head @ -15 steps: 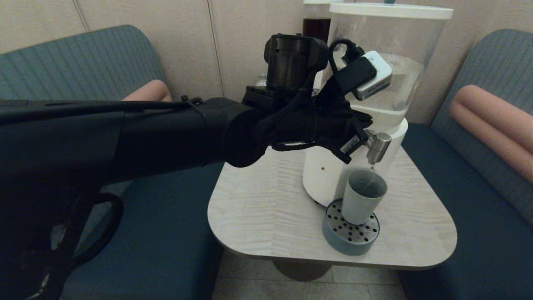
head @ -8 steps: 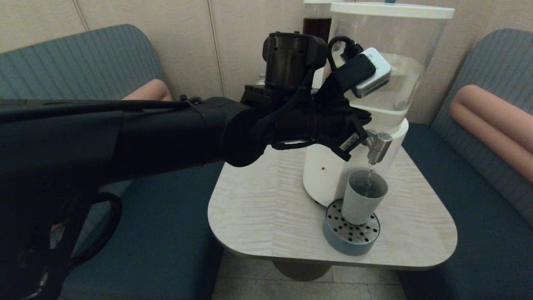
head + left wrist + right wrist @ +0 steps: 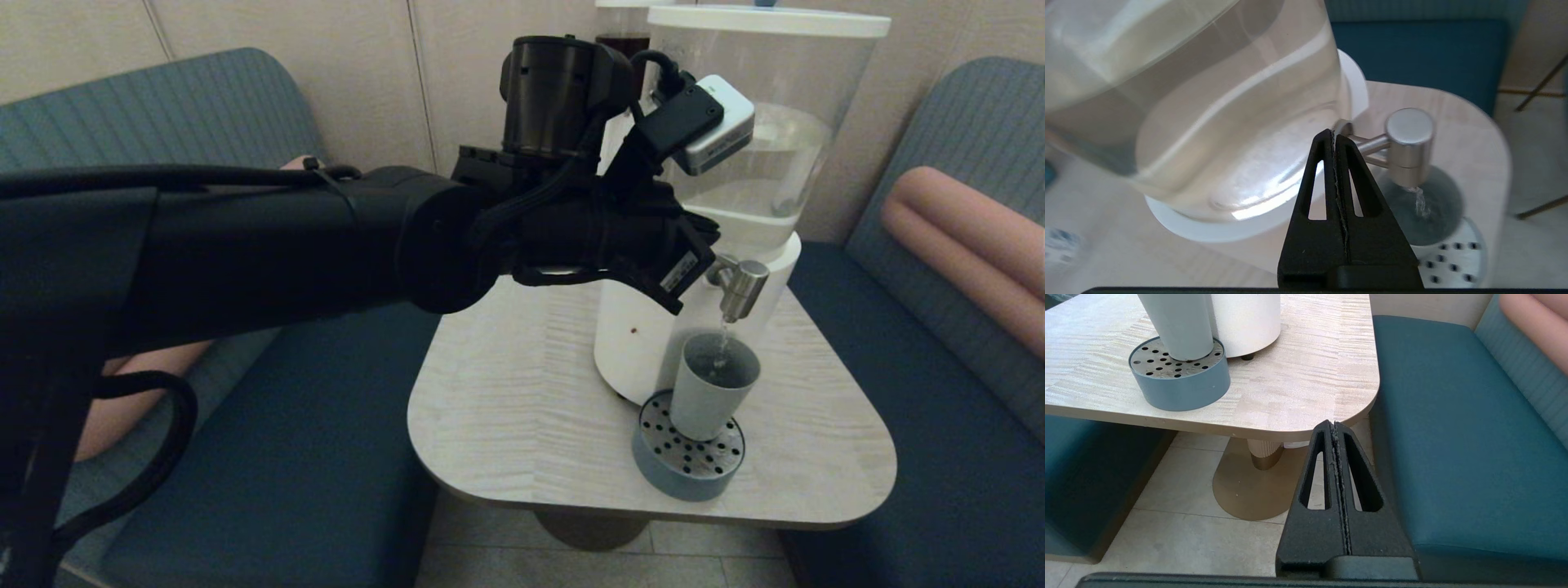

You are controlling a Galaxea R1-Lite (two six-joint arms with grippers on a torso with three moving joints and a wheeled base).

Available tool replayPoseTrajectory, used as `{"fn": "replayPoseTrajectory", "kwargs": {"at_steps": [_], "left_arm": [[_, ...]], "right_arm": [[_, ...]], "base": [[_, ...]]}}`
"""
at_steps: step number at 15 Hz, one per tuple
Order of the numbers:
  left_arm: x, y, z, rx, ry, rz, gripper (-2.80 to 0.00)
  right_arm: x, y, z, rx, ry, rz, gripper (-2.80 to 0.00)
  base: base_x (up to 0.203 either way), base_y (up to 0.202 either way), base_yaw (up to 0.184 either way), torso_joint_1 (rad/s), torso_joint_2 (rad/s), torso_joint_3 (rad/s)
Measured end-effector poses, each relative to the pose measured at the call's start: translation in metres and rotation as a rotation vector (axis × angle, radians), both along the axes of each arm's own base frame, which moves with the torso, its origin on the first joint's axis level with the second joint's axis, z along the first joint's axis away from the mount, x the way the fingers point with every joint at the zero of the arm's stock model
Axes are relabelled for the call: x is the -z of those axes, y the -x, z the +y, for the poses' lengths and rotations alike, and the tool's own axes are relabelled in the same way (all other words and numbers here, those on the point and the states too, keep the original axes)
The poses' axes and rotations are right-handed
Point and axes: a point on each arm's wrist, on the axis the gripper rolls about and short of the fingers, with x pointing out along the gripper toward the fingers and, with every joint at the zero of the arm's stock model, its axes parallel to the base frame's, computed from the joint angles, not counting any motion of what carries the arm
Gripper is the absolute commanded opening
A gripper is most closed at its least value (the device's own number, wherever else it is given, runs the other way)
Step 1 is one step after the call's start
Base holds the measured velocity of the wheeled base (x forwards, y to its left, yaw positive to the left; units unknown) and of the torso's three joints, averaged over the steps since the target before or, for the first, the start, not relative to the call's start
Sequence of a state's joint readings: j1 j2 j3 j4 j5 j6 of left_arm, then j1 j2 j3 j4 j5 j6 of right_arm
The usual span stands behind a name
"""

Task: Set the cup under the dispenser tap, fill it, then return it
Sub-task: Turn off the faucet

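The grey-blue cup (image 3: 713, 394) stands upright on the round perforated drip tray (image 3: 688, 459), directly under the brushed-steel dispenser tap (image 3: 740, 286). A thin stream of clear liquid (image 3: 1419, 202) falls from the tap (image 3: 1408, 143) into the cup (image 3: 1423, 212). My left gripper (image 3: 1334, 132) is shut and empty, its tips at the tap's stem beside the white base. In the head view the left arm (image 3: 571, 229) reaches across in front of the clear tank (image 3: 767, 106). My right gripper (image 3: 1334, 424) is shut and empty, hanging low off the table's near right corner.
The dispenser stands on a small light wooden table (image 3: 522, 408) between two teal benches (image 3: 326, 457) (image 3: 922, 392). A narrower dark-liquid dispenser (image 3: 618, 41) stands behind the tank. Pink cushions (image 3: 963, 245) lie on the right bench. Tiled floor (image 3: 1167, 539) lies below.
My left arm has lifted and drawn slightly to the left. The thin stream from the tap still falls into the cup. The cup has not moved.
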State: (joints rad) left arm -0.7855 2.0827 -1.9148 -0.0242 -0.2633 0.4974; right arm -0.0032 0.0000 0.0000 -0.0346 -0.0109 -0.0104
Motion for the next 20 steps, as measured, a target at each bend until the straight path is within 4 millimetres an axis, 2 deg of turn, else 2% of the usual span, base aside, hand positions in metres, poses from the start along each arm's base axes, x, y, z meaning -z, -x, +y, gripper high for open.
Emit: {"fn": "replayPoseTrajectory", "kwargs": {"at_steps": [9, 20], "left_arm": [[0.009, 0.003, 0.000, 0.018, 0.015, 0.113, -2.80], [0.016, -0.008, -0.010, 0.022, 0.028, 0.109, -2.80]], "right_arm": [[0.000, 0.000, 0.000, 0.000, 0.000, 0.000, -2.80], [0.000, 0.000, 0.000, 0.000, 0.000, 0.000, -2.80]], "base": [[0.000, 0.000, 0.000, 0.000, 0.00, 0.000], [0.000, 0.000, 0.000, 0.000, 0.00, 0.000]]}}
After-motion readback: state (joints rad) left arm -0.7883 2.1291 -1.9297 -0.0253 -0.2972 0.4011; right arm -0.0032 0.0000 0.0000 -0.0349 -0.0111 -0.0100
